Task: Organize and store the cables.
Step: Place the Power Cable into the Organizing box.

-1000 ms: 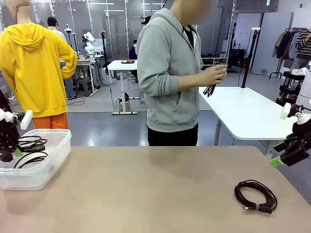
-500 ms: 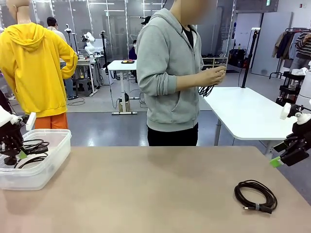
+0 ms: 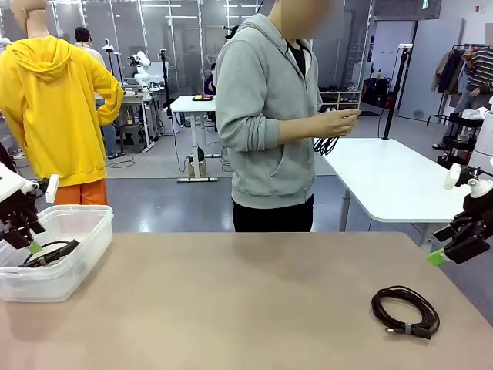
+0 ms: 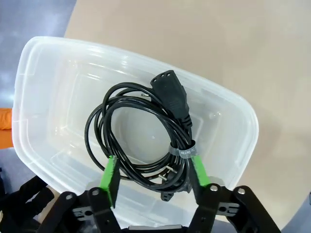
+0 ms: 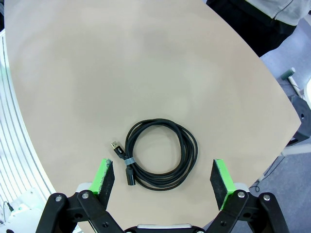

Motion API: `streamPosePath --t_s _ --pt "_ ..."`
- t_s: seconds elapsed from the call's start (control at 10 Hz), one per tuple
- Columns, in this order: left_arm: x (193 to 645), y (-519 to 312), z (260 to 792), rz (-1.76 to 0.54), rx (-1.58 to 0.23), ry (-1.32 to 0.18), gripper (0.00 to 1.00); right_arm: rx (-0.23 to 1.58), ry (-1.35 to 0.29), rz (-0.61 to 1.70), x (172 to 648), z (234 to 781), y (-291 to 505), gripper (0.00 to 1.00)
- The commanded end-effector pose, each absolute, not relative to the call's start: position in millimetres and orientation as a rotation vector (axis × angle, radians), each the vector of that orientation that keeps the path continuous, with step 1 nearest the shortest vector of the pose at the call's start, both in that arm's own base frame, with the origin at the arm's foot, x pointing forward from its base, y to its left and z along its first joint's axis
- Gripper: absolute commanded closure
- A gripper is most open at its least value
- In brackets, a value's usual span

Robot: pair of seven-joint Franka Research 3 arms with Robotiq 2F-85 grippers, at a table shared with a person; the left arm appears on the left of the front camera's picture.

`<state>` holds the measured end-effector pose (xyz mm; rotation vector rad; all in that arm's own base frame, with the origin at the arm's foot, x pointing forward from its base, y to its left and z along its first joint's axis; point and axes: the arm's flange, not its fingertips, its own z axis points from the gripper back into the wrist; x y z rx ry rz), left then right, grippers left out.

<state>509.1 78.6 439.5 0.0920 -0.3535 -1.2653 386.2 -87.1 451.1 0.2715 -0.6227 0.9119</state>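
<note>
A coiled black cable (image 4: 141,141) lies on the bottom of the clear plastic bin (image 4: 233,121) at the table's left end (image 3: 77,214); from the front the coil (image 3: 48,253) shows through the bin wall. My left gripper (image 4: 154,172) hangs open just above it, holding nothing (image 3: 31,239). A second coiled cable (image 3: 404,311) rests on the table at the front right. My right gripper (image 5: 163,178) hovers wide open above that coil (image 5: 160,154), off the table's right edge in the front view (image 3: 451,250).
A person in a grey hoodie (image 3: 269,116) stands at the far side, holding another black cable bundle (image 3: 330,142) in both hands. The tan table (image 3: 231,301) stretches between the bin and the right coil.
My left gripper has opened; the cable it held at the bin's rim has dropped to the bin's bottom. The right arm has not moved.
</note>
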Motion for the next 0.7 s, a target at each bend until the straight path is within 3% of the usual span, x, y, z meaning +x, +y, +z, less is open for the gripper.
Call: streamPosePath --t_s 0.0,0.6 --pt "504.6 74.2 443.7 -1.237 0.123 -0.366 0.00 0.276 -0.616 0.918 387.6 452.1 -87.0 0.00" --pt "507.3 70.7 446.1 -1.234 0.096 -0.368 0.00 0.276 -0.616 0.918 387.6 452.1 -87.0 0.00"
